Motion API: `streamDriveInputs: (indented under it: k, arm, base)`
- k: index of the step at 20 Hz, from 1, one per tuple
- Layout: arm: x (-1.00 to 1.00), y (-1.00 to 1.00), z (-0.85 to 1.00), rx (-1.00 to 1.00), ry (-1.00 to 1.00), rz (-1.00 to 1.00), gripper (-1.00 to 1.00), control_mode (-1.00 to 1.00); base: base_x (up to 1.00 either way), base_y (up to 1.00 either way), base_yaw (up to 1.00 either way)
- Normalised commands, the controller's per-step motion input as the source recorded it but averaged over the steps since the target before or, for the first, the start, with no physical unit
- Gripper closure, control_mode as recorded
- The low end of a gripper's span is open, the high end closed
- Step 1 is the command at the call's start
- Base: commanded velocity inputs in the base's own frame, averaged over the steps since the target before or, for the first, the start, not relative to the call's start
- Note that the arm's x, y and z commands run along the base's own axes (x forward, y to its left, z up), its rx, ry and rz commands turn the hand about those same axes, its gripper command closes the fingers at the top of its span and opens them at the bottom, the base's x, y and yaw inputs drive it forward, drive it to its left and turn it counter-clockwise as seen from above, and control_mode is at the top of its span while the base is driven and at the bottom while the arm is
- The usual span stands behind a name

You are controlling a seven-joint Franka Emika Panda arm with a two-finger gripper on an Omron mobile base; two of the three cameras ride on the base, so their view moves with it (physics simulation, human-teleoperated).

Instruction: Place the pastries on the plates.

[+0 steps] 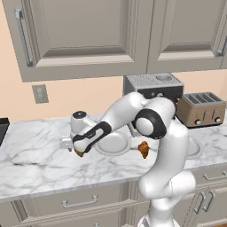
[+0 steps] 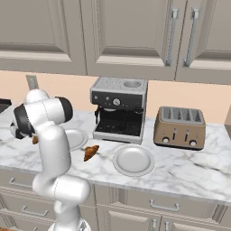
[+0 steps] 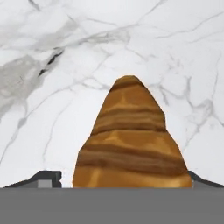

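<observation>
Golden-brown pastry sits between the open fingers above marble counter.

Bare marble tabletop is lying open left of the end effector. Coffee machine and toaster are crowding the back wall; cabinets are hanging overhead.

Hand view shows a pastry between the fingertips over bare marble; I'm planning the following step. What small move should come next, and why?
Probably line the open fingers up around the pastry, then close on it. The end effector looks open around it, left of the nearer plate over bare counter. Both plates look empty, and the other pastry lies on the counter between them.
</observation>
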Motion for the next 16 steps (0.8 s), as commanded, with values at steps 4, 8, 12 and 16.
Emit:
streamDriveInputs:
  k: [4, 8, 12, 16]
  arm:
    - [0.02, 0.02, -0.31, 0.0, 0.0, 0.0, 1.0, -1.0]
    - [0.0, -0.06, -0.41, 0.0, 0.01, -0.01, 1.0, -1.0]
    - [-0.31, -0.76, -0.51, 0.0, 0.01, -0.13, 1.0, -1.0]
    - [-0.76, -0.76, -0.33, 0.02, 0.0, -0.26, 1.0, -1.0]
  base:
    - [0.0, 0.0, 0.0]
    - [0.0, 0.0, 0.0]
    - [0.0, 0.0, 0.0]
    - [0.0, 0.0, 0.0]
